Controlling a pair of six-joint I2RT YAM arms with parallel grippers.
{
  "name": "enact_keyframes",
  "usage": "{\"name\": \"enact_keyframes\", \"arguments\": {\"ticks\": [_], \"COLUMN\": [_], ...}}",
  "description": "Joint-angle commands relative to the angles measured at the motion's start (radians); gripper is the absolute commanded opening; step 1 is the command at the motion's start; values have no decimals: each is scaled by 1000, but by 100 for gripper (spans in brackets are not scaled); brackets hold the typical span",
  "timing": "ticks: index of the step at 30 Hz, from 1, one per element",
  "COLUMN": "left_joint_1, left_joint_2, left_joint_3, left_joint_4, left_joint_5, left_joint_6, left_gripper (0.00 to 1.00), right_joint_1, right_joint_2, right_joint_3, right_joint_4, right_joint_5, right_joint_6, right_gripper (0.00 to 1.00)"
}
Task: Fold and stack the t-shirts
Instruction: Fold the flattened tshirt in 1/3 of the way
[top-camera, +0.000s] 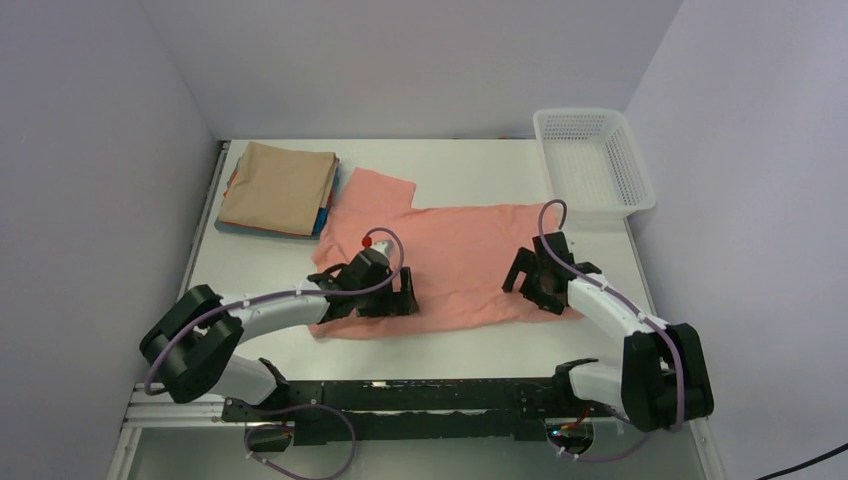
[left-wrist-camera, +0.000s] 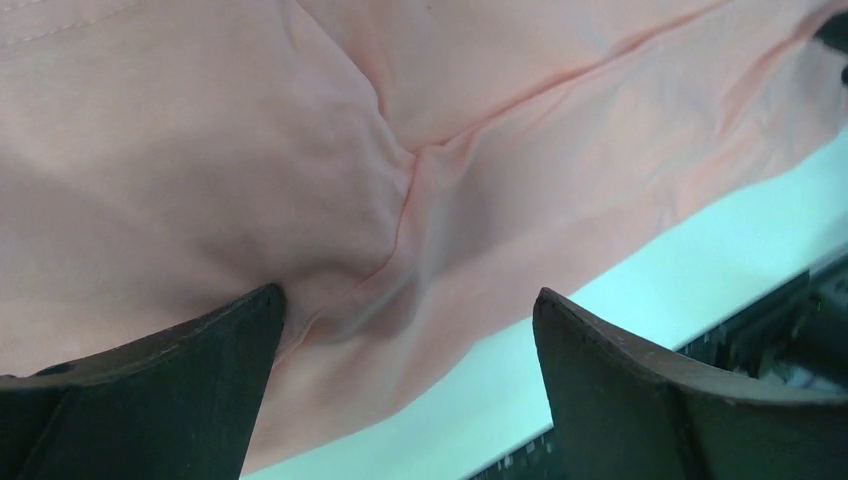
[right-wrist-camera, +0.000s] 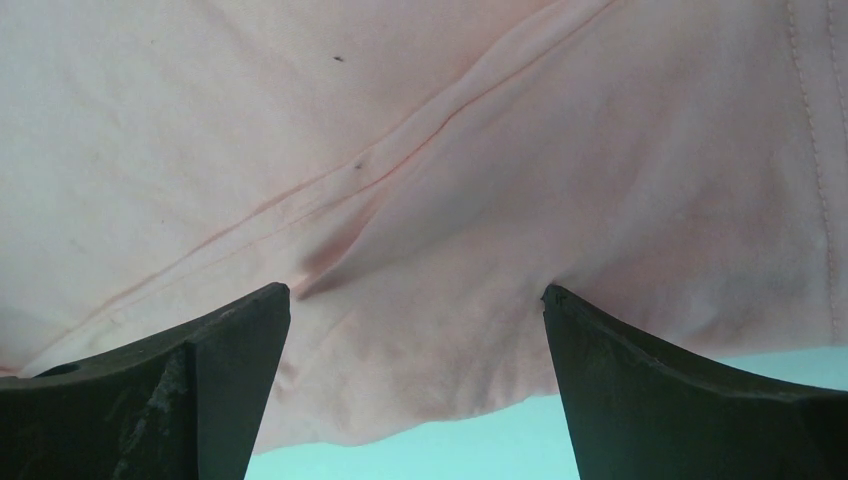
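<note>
No readable text, label, brand, number or sign appears in any view

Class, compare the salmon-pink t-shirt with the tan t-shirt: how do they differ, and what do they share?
The salmon-pink t-shirt lies spread out; the tan t-shirt is folded into a rectangle. The salmon-pink t-shirt rests on the table itself; the tan t-shirt tops a stack at the far left. The left gripper and right gripper, open, hang over the salmon-pink t-shirt, not the tan t-shirt. Both are plain cloth.
</note>
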Motion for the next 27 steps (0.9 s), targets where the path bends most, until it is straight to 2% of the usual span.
{"name": "enact_keyframes", "arguments": {"ticks": [1, 3, 6, 10, 13, 15, 18, 20, 22, 27], "left_joint_1": [-96, -128, -163, -166, -166, -158, -93, -13, 57, 88], "left_joint_2": [-49, -91, -144, -219, -291, -328, -358, -371, -387, -408], "left_joint_3": [-87, -99, -105, -62, -45, -31, -25, -44, -67, -118], "left_joint_4": [-243, -271, -326, -409, -394, -435, -471, -437, -390, -349], "left_joint_5": [71, 74, 76, -10, -44, -152, -256, -238, -156, -147], "left_joint_6": [-138, -165, -185, -183, -166, -159, -124, -81, -43, -10], "left_gripper": [99, 99, 99, 99, 99, 99, 99, 99, 99, 99], "right_joint_1": [-1, -1, -2, -1, -1, -1, 0, 1, 2, 2], "right_joint_2": [-90, -136, -180, -250, -297, -330, -353, -352, -345, -327], "right_joint_3": [-79, -102, -98, -73, -27, 1, 37, 53, 67, 41], "right_joint_4": [-227, -225, -271, -298, -316, -308, -285, -260, -243, -189], "right_joint_5": [-2, -57, -31, 15, 51, 58, 58, 42, 23, -23], "right_joint_6": [70, 92, 139, 169, 153, 125, 72, 39, 27, 28], "right_gripper": [100, 100, 100, 100, 100, 100, 100, 100, 100, 100]}}
